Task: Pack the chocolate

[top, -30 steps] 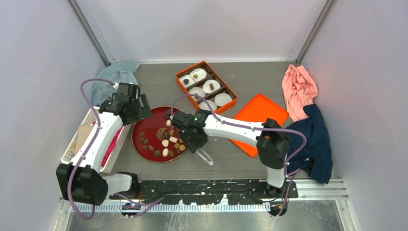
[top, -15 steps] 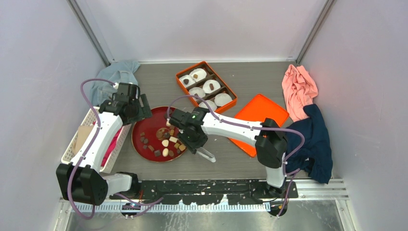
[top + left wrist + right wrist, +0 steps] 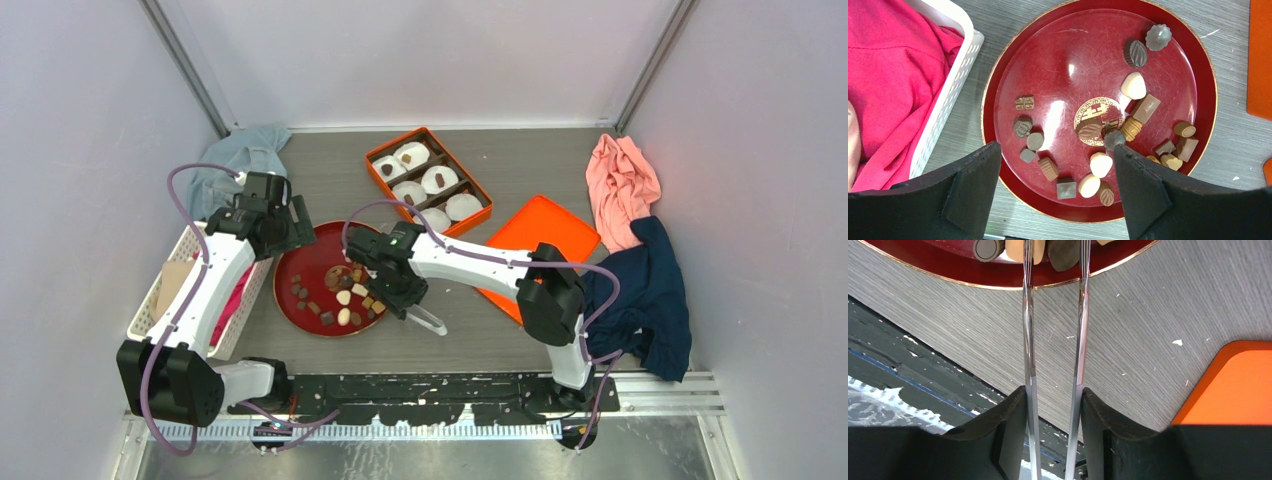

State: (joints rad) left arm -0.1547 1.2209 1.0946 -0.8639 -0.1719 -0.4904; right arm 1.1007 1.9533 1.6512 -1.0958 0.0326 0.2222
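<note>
Many small chocolates (image 3: 347, 293), dark brown, tan and cream, lie on a round red plate (image 3: 291, 262). They also show in the left wrist view (image 3: 1098, 163), on the plate (image 3: 998, 90). My right gripper (image 3: 397, 287) is above the plate's right edge and is shut on a pair of metal tongs (image 3: 429, 322). In the right wrist view this gripper (image 3: 1053, 392) presses both tong arms (image 3: 1080, 315), which reach over chocolates at the plate's rim (image 3: 998, 286). The tong tips are out of frame. My left gripper (image 3: 289, 226) hovers open and empty over the plate's far left, as its wrist view (image 3: 1054, 150) shows.
An orange box (image 3: 428, 180) with white paper cups, some holding a chocolate, stands behind the plate. An orange lid (image 3: 541, 246) lies to the right. A white basket (image 3: 160, 290) with pink cloth stands at the left. Grey-blue (image 3: 240, 150), pink (image 3: 622, 185) and navy (image 3: 650, 290) cloths lie around.
My right gripper has turned a little over the plate, with the tongs in it. The left arm has not moved.
</note>
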